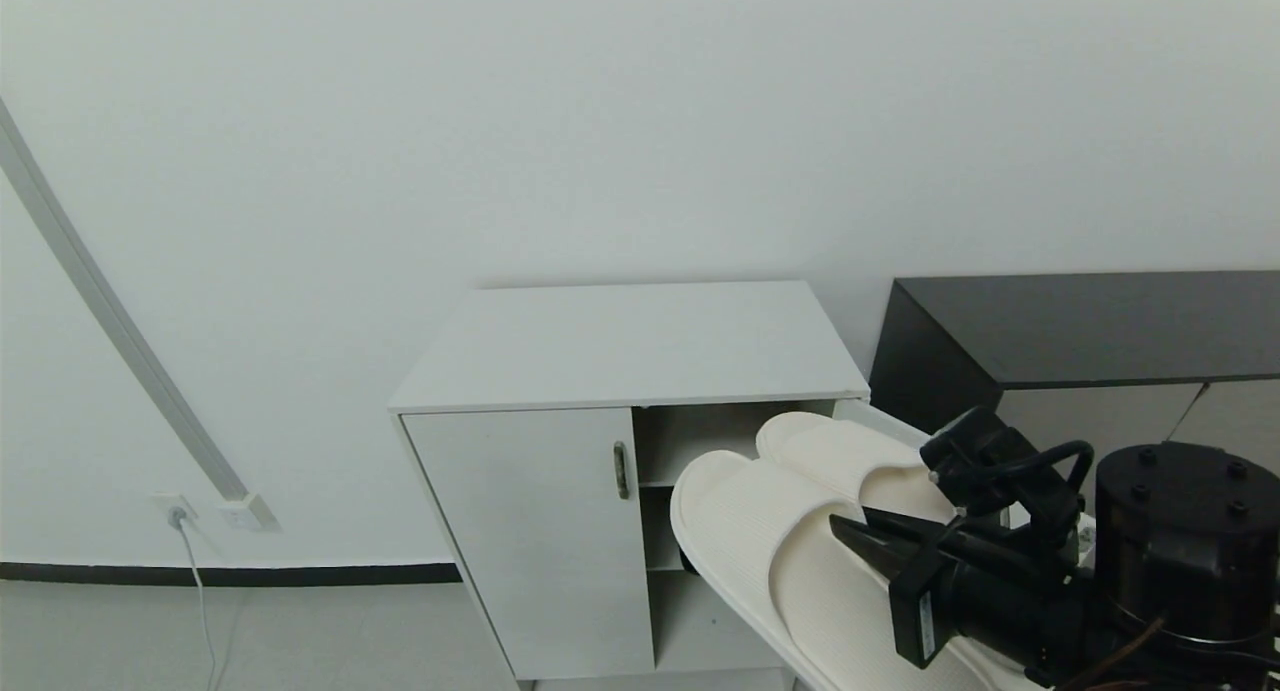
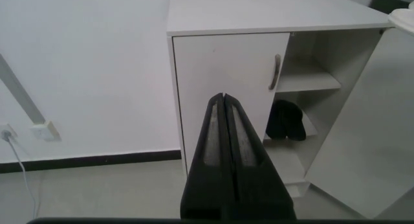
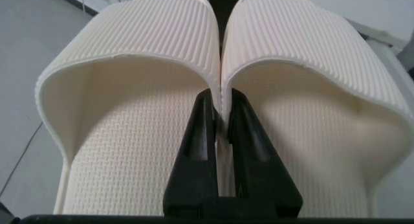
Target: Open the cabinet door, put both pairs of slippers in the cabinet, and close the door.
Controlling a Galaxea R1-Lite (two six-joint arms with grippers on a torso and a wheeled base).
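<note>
Cream ribbed slippers (image 1: 760, 511) hang just in front of the cabinet (image 1: 620, 346) opening, toes toward its shelves, their inner strap edges pinched together by the right gripper (image 3: 220, 101). They look light and soft (likely to sag or splay), so that central hold suits. The left gripper (image 2: 224, 98), pressed together and empty, faces the cabinet.

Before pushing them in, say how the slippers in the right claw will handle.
The slippers probably feel light: thin ribbed uppers, foamy soles. Pinched by their inner edges in the right claw, they may sag or splay.
</note>
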